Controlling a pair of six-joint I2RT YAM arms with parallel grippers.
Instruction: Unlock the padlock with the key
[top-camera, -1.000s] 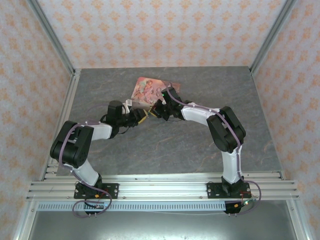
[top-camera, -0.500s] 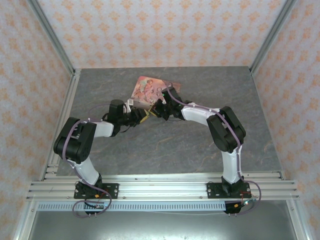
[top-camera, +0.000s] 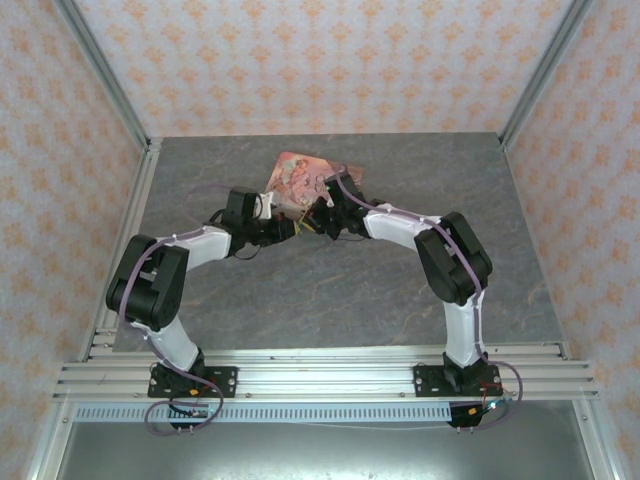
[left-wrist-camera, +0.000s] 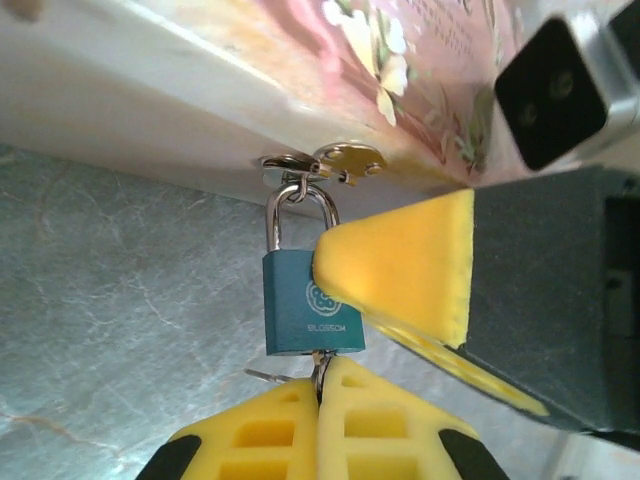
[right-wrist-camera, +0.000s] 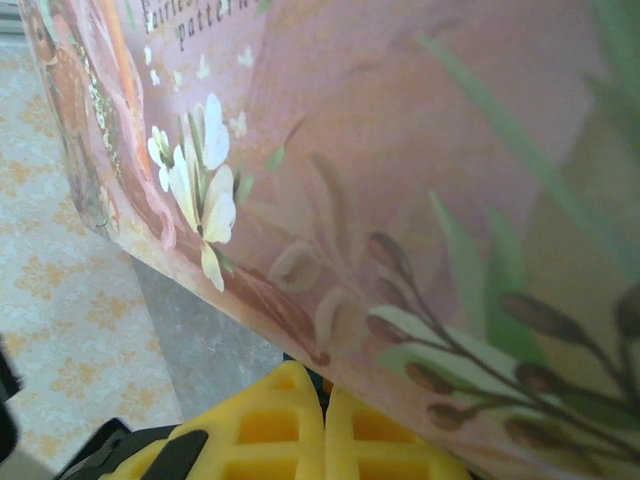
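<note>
1. Left hand (left-wrist-camera: 320, 392): in its wrist view the two yellow fingers are pressed together, tip against tip, directly under the padlock (left-wrist-camera: 312, 305).
2. Pinched between those fingertips is a thin silvery sliver, the key (left-wrist-camera: 320, 364). It runs straight up into the bottom face of the lock body.
3. A second thin bit of metal juts out to the left of the key, just above the left finger. I cannot tell what it is.
4. Teal-blue, the padlock hangs upright with its shackle (left-wrist-camera: 300, 212) closed and looped through a small metal clasp (left-wrist-camera: 318, 162) on the lower edge of the pink box (left-wrist-camera: 420, 70).
5. Right hand (right-wrist-camera: 325, 405): its wrist view shows the yellow fingers closed against each other with no gap, right beneath the flowered face of the box.
6. From the left wrist view, a yellow finger of the right hand touches the upper right side of the padlock.
7. From above, both hands meet at the near edge of the box, around the middle of the grey marbled desk (left-wrist-camera: 120, 270), with each arm bent inward.
</note>
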